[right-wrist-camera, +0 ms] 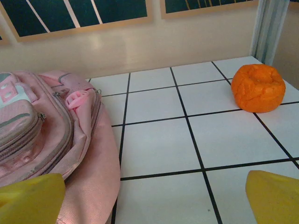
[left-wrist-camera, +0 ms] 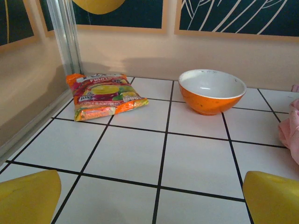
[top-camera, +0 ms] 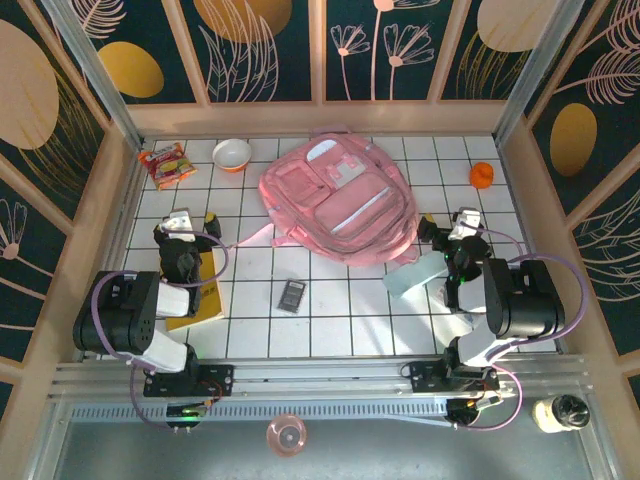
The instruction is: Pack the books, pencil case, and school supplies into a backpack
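Observation:
The pink backpack (top-camera: 338,205) lies flat at the table's middle back, pockets up; its side also fills the left of the right wrist view (right-wrist-camera: 42,135). A mustard-yellow book (top-camera: 205,295) lies partly under my left arm. The dark grey calculator (top-camera: 291,296) rests on the tiles in front of the backpack. The mint pencil case (top-camera: 412,278) lies partly under my right arm. My left gripper (top-camera: 186,220) (left-wrist-camera: 156,196) is open over bare tiles, left of the backpack. Just right of the backpack, my right gripper (top-camera: 460,224) (right-wrist-camera: 156,196) is open, holding nothing.
A red-and-yellow snack packet (top-camera: 167,164) (left-wrist-camera: 105,95) and an orange bowl (top-camera: 232,154) (left-wrist-camera: 212,91) sit at the back left. A small orange thing (top-camera: 482,175) (right-wrist-camera: 258,87) lies at the back right. Wooden walls enclose the table on three sides.

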You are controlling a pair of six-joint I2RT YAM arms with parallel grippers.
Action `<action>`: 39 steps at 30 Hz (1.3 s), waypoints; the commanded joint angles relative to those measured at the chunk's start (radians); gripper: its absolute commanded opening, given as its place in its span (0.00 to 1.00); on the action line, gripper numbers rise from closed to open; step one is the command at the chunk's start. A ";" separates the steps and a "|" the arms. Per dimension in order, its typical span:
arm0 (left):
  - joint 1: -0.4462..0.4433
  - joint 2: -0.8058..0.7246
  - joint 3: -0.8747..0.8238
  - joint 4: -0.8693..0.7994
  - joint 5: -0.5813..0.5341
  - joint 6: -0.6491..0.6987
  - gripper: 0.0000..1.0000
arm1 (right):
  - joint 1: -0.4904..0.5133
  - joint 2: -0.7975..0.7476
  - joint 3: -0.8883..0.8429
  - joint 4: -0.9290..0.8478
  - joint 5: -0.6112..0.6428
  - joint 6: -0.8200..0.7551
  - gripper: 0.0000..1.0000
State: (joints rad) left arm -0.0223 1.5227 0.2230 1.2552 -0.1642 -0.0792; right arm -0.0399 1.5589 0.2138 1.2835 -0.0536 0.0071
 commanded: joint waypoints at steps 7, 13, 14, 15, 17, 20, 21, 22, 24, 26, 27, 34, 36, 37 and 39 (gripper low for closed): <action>0.006 -0.004 0.013 0.017 0.009 0.007 0.99 | 0.000 0.005 0.009 0.036 0.014 0.008 0.99; 0.005 -0.004 0.013 0.018 0.009 0.007 0.99 | 0.000 0.005 0.009 0.036 0.014 0.008 0.99; 0.006 -0.004 0.014 0.017 0.010 0.007 0.99 | 0.000 0.006 0.009 0.037 0.014 0.008 0.99; 0.005 -0.004 0.013 0.017 0.010 0.007 0.99 | 0.000 0.005 0.009 0.036 0.014 0.007 0.99; 0.004 -0.003 0.013 0.016 0.009 0.007 0.99 | 0.000 0.006 0.009 0.037 0.014 0.007 0.99; 0.005 -0.002 0.015 0.017 0.010 0.006 0.99 | 0.001 0.004 0.009 0.037 0.014 0.008 0.99; 0.005 -0.002 0.016 0.017 0.009 0.005 0.99 | 0.000 0.006 0.009 0.037 0.014 0.008 0.99; 0.005 -0.002 0.014 0.017 0.009 0.005 0.99 | 0.001 0.004 0.009 0.037 0.014 0.007 0.99; 0.006 -0.002 0.015 0.015 0.009 0.005 0.99 | 0.001 0.005 0.010 0.036 0.014 0.008 0.99; 0.005 -0.002 0.015 0.015 0.010 0.006 0.99 | 0.000 0.004 0.009 0.036 0.014 0.008 0.99; 0.006 -0.003 0.013 0.017 0.009 0.006 0.99 | 0.001 0.005 0.009 0.037 0.014 0.008 0.99; 0.005 -0.107 0.050 -0.135 0.002 0.007 0.89 | 0.001 -0.058 0.019 -0.029 -0.024 -0.005 0.99; 0.005 -0.187 0.106 -0.302 0.022 0.002 0.84 | 0.005 -0.170 0.068 -0.216 -0.029 -0.006 0.99; 0.005 -0.223 0.133 -0.374 0.041 -0.015 0.82 | 0.004 -0.237 0.124 -0.376 -0.012 0.029 0.99; 0.004 -0.284 0.183 -0.497 0.088 -0.075 0.77 | 0.002 -0.321 0.260 -0.669 0.020 0.120 0.99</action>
State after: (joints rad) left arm -0.0223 1.3212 0.3264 0.9699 -0.1417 -0.0944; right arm -0.0395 1.3689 0.3012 0.9638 -0.0593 0.0353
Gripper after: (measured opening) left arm 0.780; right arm 0.992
